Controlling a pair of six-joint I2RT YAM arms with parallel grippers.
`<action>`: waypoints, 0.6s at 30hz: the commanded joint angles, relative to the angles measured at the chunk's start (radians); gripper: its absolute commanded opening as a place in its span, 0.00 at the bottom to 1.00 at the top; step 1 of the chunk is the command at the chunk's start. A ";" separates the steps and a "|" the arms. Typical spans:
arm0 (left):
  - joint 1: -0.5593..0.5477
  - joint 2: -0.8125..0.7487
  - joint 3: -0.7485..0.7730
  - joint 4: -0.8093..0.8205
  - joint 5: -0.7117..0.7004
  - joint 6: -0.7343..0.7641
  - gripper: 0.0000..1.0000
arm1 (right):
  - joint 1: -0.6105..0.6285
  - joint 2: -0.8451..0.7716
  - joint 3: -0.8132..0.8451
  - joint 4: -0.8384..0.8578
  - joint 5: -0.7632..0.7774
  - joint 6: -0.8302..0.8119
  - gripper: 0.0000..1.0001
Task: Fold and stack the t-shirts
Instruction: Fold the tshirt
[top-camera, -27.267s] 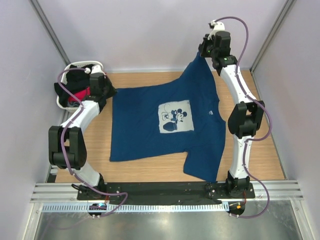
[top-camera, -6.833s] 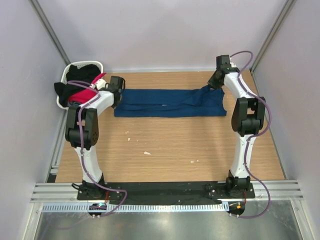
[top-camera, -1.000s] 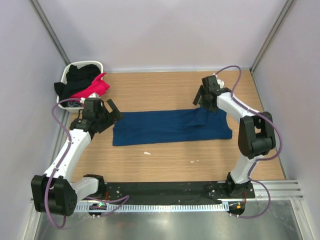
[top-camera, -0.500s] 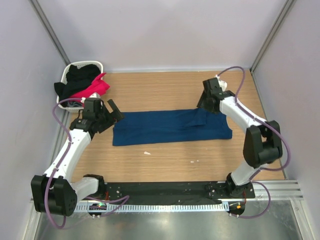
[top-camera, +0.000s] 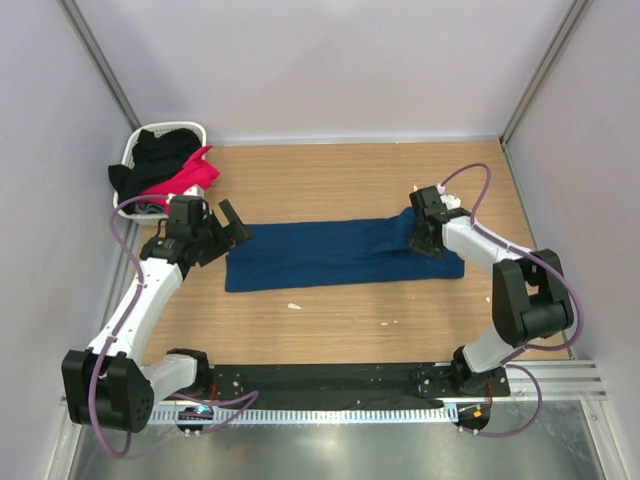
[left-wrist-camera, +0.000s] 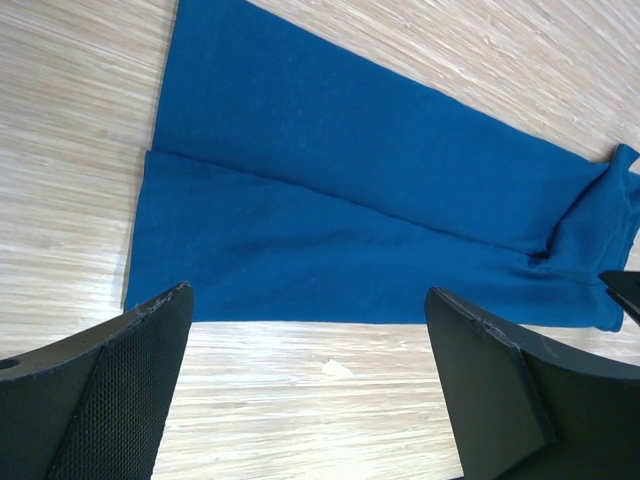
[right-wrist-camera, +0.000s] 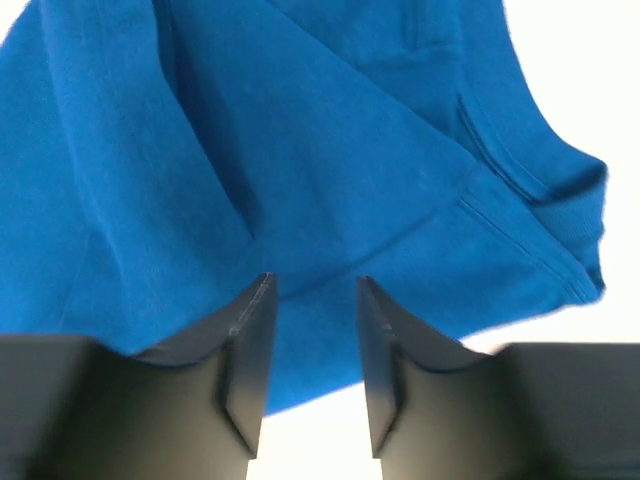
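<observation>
the folded navy shirt (top-camera: 330, 253) lies in a long strip. left gripper (top-camera: 232, 230) hangs just beside its left end, fingers wide apart. right gripper (right-wrist-camera: 312, 285) sits on its right end, fingers narrowly apart; whether they pinch cloth i cannot tell.

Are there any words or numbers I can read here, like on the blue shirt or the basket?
No text can be read in any view.
The folded navy t-shirt shows only plain blue cloth, with no letters or numbers.
The white basket, the pink t-shirt and the black t-shirt show no writing either.
</observation>
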 joint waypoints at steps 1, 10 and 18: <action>-0.004 -0.017 0.024 0.002 0.023 0.027 0.98 | -0.002 0.065 0.053 0.074 0.027 -0.012 0.39; -0.005 -0.045 0.027 -0.026 -0.015 0.019 0.98 | -0.002 0.134 0.095 0.105 0.024 -0.031 0.19; -0.004 -0.036 0.029 -0.026 -0.018 0.013 0.98 | -0.002 0.183 0.149 0.232 -0.120 0.003 0.20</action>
